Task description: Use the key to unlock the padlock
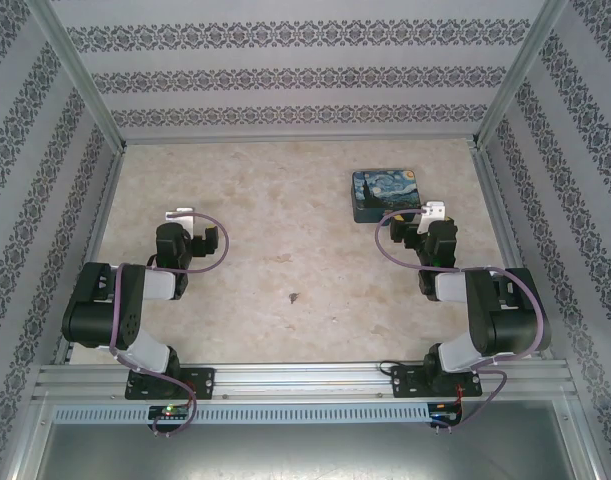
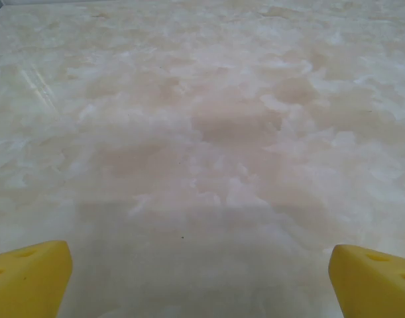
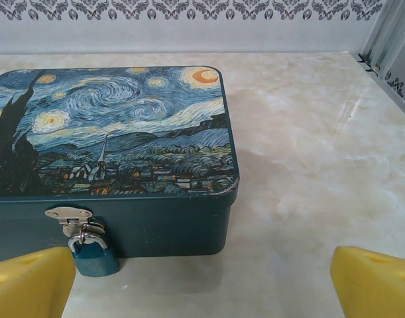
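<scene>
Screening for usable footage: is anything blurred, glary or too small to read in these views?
Top external: even light, but the key is just a dark speck. Left wrist: soft, low-contrast table with a faint glare streak upper left. Right wrist: box and padlock sharp; the near yellow fingertips slightly soft.

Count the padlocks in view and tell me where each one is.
1. The padlock hangs from the hasp on the front wall of the painted box, facing the right wrist camera. The box's other walls are hidden.
</scene>
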### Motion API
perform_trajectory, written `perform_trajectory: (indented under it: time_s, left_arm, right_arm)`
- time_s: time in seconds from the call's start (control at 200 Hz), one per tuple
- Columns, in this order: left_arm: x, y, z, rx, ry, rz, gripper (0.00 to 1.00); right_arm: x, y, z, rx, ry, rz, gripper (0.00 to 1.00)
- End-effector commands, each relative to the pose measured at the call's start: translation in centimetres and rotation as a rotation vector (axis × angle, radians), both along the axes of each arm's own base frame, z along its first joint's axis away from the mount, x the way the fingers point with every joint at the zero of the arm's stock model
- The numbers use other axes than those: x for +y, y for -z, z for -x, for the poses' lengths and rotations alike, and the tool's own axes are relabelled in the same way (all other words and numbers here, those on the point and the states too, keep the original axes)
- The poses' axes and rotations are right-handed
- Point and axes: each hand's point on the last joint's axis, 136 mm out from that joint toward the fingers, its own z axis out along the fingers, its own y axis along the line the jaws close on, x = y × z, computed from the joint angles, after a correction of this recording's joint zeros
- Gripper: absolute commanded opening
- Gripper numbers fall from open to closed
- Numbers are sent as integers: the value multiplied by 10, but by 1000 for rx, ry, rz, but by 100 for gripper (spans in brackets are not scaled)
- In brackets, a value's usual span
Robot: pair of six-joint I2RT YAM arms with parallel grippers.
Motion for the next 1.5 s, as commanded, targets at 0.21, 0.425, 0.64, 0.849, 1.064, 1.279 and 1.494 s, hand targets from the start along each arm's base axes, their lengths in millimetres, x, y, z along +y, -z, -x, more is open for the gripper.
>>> perform_trajectory:
  time_s: [0.21, 0.425, 0.64, 0.849, 1.064, 1.279, 1.494]
  left_arm:
    - [0, -12, -7, -53, 6, 12, 100]
    - [-1, -13, -7, -54, 6, 12, 100]
    - [-1, -13, -7, -52, 7, 16, 100]
    - [10, -28, -10, -13, -62, 9, 100]
    - [19, -56, -13, 49, -131, 22, 100]
    - [2, -88, -19, 137, -145, 216, 100]
    - [-35, -107, -26, 220, -92, 399, 100]
  right_arm:
    - [3, -8, -5, -25, -15, -2, 98]
    - [4, -7, -5, -25, -16, -2, 98]
    - [3, -8, -5, -25, -18, -8, 98]
    - [-11, -37, 0, 7, 75, -19, 98]
    - [-38, -63, 12, -7, 284, -342, 98]
    - [-39, -64, -29, 120, 203, -663, 98]
    - [-43, -45, -91, 286, 131, -959, 84]
